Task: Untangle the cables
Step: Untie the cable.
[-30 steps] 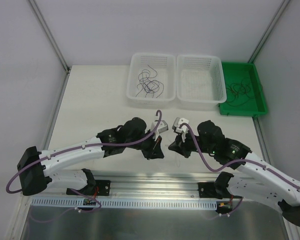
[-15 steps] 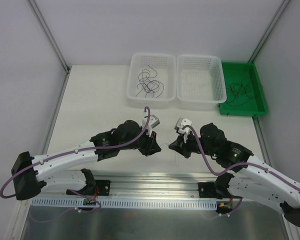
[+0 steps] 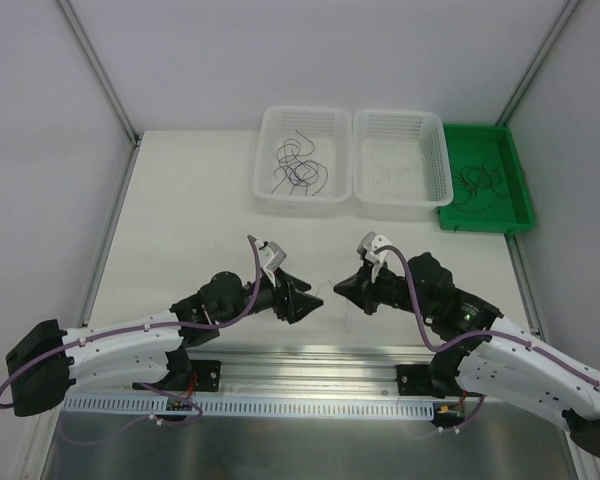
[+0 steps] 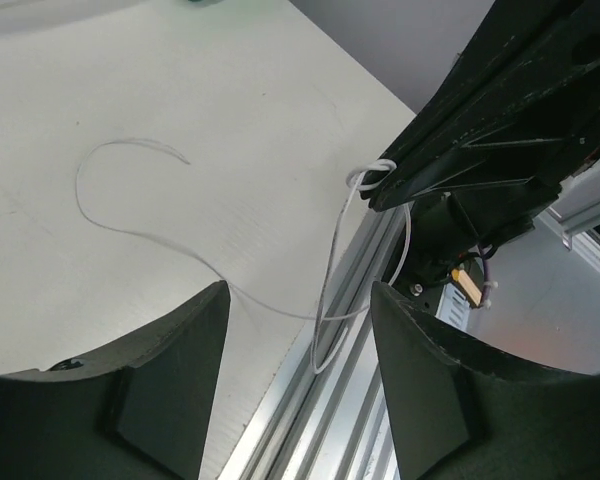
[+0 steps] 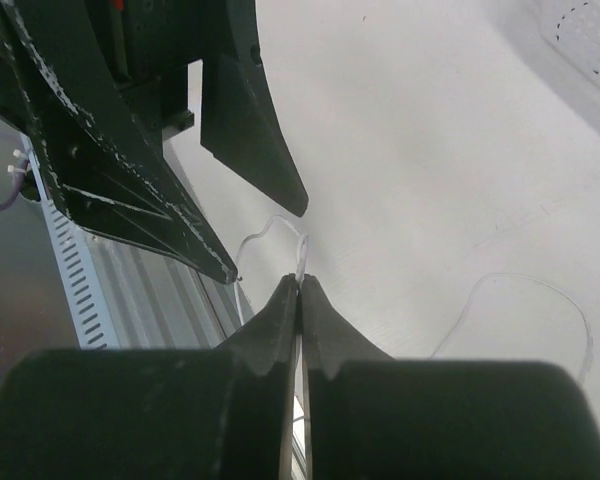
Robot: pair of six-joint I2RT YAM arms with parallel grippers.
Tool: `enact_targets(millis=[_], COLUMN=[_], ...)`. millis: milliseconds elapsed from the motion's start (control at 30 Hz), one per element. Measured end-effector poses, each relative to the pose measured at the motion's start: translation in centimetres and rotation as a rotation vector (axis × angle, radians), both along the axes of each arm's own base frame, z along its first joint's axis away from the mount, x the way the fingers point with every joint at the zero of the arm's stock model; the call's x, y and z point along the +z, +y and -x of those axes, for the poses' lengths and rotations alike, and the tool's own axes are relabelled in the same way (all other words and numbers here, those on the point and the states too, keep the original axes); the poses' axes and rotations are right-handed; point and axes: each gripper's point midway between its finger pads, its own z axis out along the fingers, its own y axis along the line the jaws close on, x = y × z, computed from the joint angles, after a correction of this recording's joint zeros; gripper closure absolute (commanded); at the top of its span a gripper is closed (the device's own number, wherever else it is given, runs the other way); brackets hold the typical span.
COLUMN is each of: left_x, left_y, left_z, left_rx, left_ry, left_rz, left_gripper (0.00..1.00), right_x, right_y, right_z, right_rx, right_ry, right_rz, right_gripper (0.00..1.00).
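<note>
Left arm (image 3: pixel 120 338) shifted now, left claw (image 4: pixel 298 305) agape, empty; right claw (image 5: pixel 299 285) tight on cable (image 5: pixel 303 250).

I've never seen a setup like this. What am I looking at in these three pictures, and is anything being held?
The left arm and right arm are robot arms bolted at the near edge of a table. The wide picture looks down from above and behind them. The other two come from a camera on each wrist. At the back stand a white basket with dark curly cables, a second white basket, and a green tray with more cables. The right pincer is shut on a thin pale wire. The left pincer is open and holds nothing.
</note>
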Motion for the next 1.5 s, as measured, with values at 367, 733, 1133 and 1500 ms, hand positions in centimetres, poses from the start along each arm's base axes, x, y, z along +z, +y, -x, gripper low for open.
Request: enact_targets(millis=[367, 733, 1133, 1500], left_x=[3.4, 4.6, 4.2, 4.0], left_y=[-0.5, -0.8, -0.7, -0.8], left_z=[-0.7, -0.8, -0.7, -0.2], left_rx=[0.004, 0.0, -0.005, -0.035], left_ry=[-0.157, -0.206, -0.202, -0.212], left_rz=[0.151, 0.19, 0.184, 0.177], left_gripper=[0.55, 0.63, 0.76, 1.0], right_x=[1.0, 0.9, 1.3, 1.1], right_y=[0.8, 1.0, 0.8, 0.8], right_z=[0.1, 0.2, 0.2, 0.3], right_rx=[0.005, 0.009, 0.009, 0.011], right_ry=[0.014, 0.02, 0.01, 0.008], right_rz=[-0.063, -0.077, -0.091, -0.08], right_gripper=[0.99, 0.99, 0.99, 0.99])
